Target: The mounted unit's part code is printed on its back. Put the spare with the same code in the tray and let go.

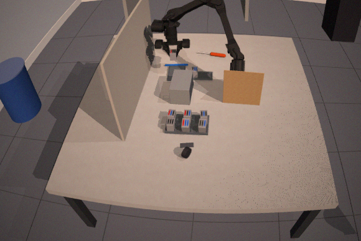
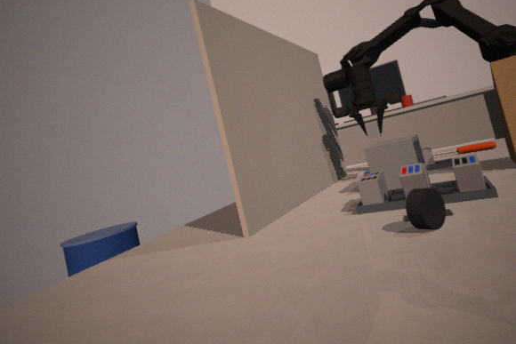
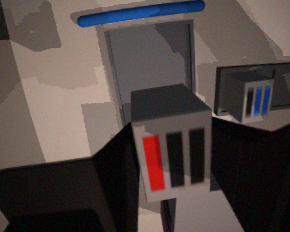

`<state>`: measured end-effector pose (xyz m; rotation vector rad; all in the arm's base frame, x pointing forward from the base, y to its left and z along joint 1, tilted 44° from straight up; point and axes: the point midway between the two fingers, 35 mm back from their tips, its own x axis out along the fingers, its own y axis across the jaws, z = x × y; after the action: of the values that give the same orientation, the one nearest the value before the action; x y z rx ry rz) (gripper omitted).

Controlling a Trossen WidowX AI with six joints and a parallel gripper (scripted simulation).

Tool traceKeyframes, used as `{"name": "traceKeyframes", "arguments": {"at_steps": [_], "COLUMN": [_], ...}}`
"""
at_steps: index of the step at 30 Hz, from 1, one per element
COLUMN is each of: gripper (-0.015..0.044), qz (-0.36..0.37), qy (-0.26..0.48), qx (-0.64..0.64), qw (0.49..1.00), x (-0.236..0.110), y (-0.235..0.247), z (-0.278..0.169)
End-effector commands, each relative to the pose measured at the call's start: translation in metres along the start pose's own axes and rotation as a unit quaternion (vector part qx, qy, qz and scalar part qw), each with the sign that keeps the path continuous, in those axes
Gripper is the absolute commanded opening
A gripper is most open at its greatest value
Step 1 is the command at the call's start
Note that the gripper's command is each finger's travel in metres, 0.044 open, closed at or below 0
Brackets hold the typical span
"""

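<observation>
Gripper [image 3: 170,165] is clamped on a small grey spare [image 3: 172,142] marked with one red and two black stripes, above the dark tray [image 3: 150,60] beside a blue bar [image 3: 140,14].

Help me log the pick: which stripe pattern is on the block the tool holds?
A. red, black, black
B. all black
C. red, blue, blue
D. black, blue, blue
A: in the wrist view, the grey block clamped in the tool shows one red stripe, then two black.
</observation>
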<state>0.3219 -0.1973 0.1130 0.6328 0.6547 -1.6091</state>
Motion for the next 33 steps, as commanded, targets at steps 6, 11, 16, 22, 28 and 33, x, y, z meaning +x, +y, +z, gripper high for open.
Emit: {"name": "traceKeyframes", "arguments": {"at_steps": [6, 11, 16, 22, 28, 33], "gripper": [0.0, 0.0, 0.0, 0.0, 0.0, 0.0], "qz": [-0.002, -0.002, -0.002, -0.002, -0.002, -0.002], "qy": [0.003, 0.003, 0.003, 0.003, 0.003, 0.002], "qx": [-0.004, -0.004, -0.004, -0.004, -0.004, -0.004], "qw": [1.0, 1.0, 1.0, 1.0, 1.0, 1.0], "x": [0.012, 0.017, 0.023, 0.029, 0.036, 0.041], "y": [-0.001, 0.0, 0.0, 0.0, -0.001, -0.001], "z": [-0.002, -0.002, -0.002, -0.002, -0.002, -0.002]}}
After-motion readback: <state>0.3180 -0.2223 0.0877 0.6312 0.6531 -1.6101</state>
